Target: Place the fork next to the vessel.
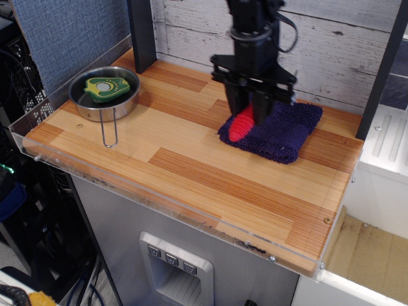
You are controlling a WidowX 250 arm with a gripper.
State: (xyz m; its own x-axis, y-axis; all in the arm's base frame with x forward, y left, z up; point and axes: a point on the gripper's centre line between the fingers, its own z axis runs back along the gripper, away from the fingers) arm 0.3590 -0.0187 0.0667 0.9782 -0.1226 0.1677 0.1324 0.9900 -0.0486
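Observation:
My gripper is shut on the fork, whose ribbed red handle hangs down from between the fingers; the tines are hidden inside the gripper. The fork is lifted a little above the left end of a dark blue cloth. The vessel, a round silver pan with a thin wire handle pointing toward the front edge, sits at the table's far left, well to the left of the gripper. A green and yellow toy lies inside it.
A dark post stands at the back behind the pan. A clear plastic lip runs along the table's front and left edges. A wooden wall is close behind the arm.

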